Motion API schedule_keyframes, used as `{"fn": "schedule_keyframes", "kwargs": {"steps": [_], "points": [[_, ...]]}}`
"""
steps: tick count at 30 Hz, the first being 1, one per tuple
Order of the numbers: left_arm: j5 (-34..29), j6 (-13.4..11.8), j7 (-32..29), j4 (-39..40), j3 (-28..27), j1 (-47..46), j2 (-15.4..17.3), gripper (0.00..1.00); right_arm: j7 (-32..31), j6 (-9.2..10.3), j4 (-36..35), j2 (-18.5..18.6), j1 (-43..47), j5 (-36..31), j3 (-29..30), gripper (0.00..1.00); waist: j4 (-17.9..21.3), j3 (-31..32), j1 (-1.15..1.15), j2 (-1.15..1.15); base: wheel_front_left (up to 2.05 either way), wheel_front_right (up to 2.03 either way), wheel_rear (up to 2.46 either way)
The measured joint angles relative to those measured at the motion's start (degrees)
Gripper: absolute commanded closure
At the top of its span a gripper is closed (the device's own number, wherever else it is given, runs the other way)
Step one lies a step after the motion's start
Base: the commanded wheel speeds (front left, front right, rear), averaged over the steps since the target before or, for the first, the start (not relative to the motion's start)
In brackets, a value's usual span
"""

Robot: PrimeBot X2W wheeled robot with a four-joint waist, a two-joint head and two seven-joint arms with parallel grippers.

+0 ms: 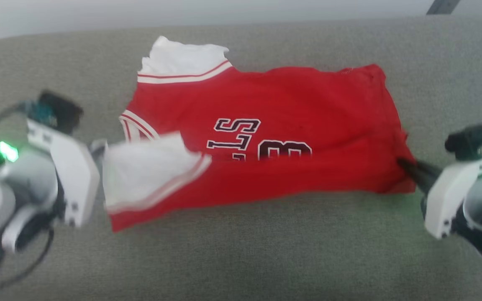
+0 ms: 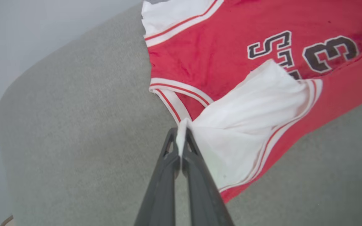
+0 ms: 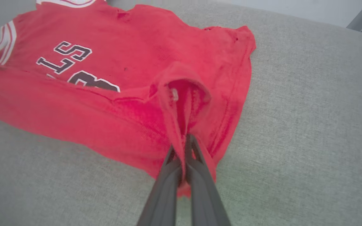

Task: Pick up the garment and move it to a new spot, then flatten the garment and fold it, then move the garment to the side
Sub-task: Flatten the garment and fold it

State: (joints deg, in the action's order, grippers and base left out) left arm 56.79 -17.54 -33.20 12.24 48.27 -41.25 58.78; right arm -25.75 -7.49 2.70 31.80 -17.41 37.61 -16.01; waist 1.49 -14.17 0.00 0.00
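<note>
We see a wide grey fabric-covered surface (image 1: 241, 259), its rounded edge curving off on our left, with bare cloth in front of and right of the red jersey-style garment with white sleeves (image 1: 291, 108). The garment lies mid-surface, its near edge folded over the lower lettering. Our left gripper (image 2: 181, 131) is clamped on the near sleeve's tip. Our right gripper (image 3: 182, 141) pinches the red hem corner, its fingertips buried in cloth.

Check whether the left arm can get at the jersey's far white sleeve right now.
Probably not yet: the left pincer is shut on the near white sleeve, so it must let go first. Past that, the grey cushion between it and the far white sleeve looks free of obstacles.
</note>
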Motion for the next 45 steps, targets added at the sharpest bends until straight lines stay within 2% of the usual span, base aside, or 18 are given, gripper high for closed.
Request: {"fn": "schedule_keyframes", "kwargs": {"steps": [12,17,20,21,22,23,24,25,26,27,35,41,45], "points": [[-5.0,14.24,2.32,-28.26,2.57,-16.13,-14.24,1.0,0.35,0.0,12.61,-6.8,-12.97,-6.23,-0.88,1.0,2.1,-5.77,0.0,0.0,0.0,0.0,0.0],[-5.52,18.78,3.7,-39.79,4.14,-18.16,-19.24,1.0,-0.01,0.0,17.37,-9.12,-15.61,-6.41,-2.76,1.0,2.75,-7.32,0.0,0.0,0.0,0.0,0.0],[-4.9,20.48,3.88,-46.02,4.58,-18.72,-21.76,1.0,0.1,0.0,19.26,-9.58,-17.04,-6.14,-3.86,1.0,2.98,-7.69,0.0,0.0,0.0,0.0,0.0],[-3.97,20.79,3.66,-48.15,4.43,-18.77,-22.54,1.0,0.23,0.0,19.81,-9.7,-17.5,-5.92,-4.16,0.9,3.02,-7.74,0.0,0.0,0.0,0.0,0.0],[-3.54,20.94,3.24,-49.86,4.42,-18.8,-23.18,0.98,0.43,0.0,20.24,-9.78,-17.85,-5.91,-4.44,0.73,3.04,-7.73,0.0,0.0,0.0,0.0,0.0],[-3.19,21.35,2.78,-51.24,4.43,-18.94,-23.72,0.76,0.47,0.0,20.65,-9.81,-18.21,-5.86,-4.72,0.51,3.05,-7.69,0.0,0.0,0.0,0.0,0.0],[-2.74,21.56,2.54,-52.61,4.26,-19.31,-24.25,0.65,0.46,0.0,21.08,-9.82,-18.62,-5.79,-5.22,0.12,3.05,-7.62,0.0,0.0,0.0,0.0,0.0],[-2.47,21.6,2.44,-53.79,4.13,-19.8,-24.74,0.35,0.44,0.0,21.43,-9.79,-19.01,-5.44,-5.68,0.0,3.03,-7.52,0.0,0.0,0.0,0.0,0.0],[-2.41,21.93,2.24,-54.65,4.21,-20.17,-25.06,0.04,0.45,0.0,21.71,-9.72,-19.34,-5.2,-5.87,0.0,2.99,-7.36,0.0,0.0,0.0,0.0,0.0],[-1.99,22.07,1.87,-55.59,3.9,-20.24,-25.42,0.0,0.46,0.0,21.86,-9.66,-19.57,-4.91,-5.92,0.0,2.94,-7.17,0.0,0.0,0.0,0.0,0.0],[0.64,20.17,-1.23,-58.77,2.69,-22.25,-27.57,0.0,2.82,0.0,20.74,-8.0,-20.26,-4.38,-5.3,0.0,1.48,-4.79,0.0,0.0,0.0,0.0,0.0],[1.27,17.57,-5.37,-55.98,3.11,-22.12,-27.63,0.0,7.47,0.0,17.6,-7.45,-17.68,-5.58,-0.29,0.0,-0.2,-2.49,0.0,0.0,0.0,0.0,0.0],[1.96,15.57,-8.5,-51.78,3.65,-20.24,-26.64,0.0,11.55,0.0,14.29,-8.7,-15.39,-8.88,4.55,0.0,-1.15,-1.3,0.0,0.0,0.0,0.0,0.0]]}}
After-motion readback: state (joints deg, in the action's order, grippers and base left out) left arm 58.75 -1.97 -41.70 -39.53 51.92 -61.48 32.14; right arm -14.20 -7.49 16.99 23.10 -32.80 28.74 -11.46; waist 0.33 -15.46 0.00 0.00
